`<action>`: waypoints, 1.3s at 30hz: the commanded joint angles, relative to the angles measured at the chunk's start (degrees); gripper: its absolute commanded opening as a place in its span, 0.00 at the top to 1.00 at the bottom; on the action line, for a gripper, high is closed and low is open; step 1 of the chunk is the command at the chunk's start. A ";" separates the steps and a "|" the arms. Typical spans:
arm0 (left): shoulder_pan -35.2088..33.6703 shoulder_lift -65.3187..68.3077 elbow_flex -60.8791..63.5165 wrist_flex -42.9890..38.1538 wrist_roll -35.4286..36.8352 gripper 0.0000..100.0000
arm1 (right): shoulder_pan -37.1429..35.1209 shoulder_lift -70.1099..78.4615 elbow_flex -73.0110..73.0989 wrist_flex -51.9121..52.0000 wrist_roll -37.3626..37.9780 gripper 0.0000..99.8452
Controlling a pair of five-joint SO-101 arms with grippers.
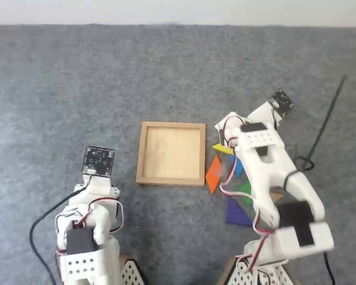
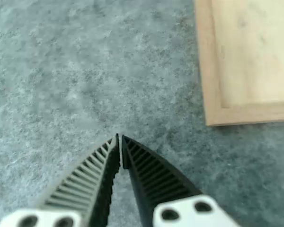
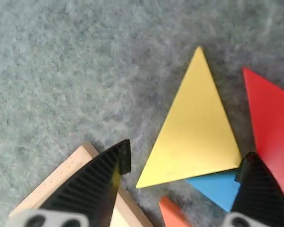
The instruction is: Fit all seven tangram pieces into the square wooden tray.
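Observation:
The square wooden tray (image 1: 141,154) lies empty in the middle of the grey carpet. Just to its right lie the tangram pieces: a yellow triangle (image 1: 222,148), an orange piece (image 1: 214,174), a blue piece (image 1: 239,168), a green one (image 1: 245,190) and a purple triangle (image 1: 237,212). My right gripper (image 3: 187,158) is open low over the yellow triangle (image 3: 194,132), one finger (image 3: 104,175) over the tray's corner (image 3: 68,172), the other (image 3: 258,187) by the red piece (image 3: 270,118). My left gripper (image 2: 119,138) is shut and empty on the carpet beside the tray's rim (image 2: 208,71).
The right arm (image 1: 267,172) covers part of the pile of pieces. The left arm (image 1: 89,225) sits folded at the lower left. A black cable (image 1: 323,127) runs across the carpet at the right. Open carpet stretches behind and to the left of the tray.

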 commanded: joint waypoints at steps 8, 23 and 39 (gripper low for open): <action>1.23 -0.70 -7.25 -11.52 -9.05 0.98 | 0.57 13.49 -15.21 8.66 -0.79 0.64; 12.57 45.36 -34.07 -20.57 8.00 0.82 | 2.33 16.22 -16.26 15.25 3.52 0.64; 14.77 63.03 -30.20 -31.21 -1.05 0.81 | 3.12 16.57 -17.23 17.01 8.35 0.64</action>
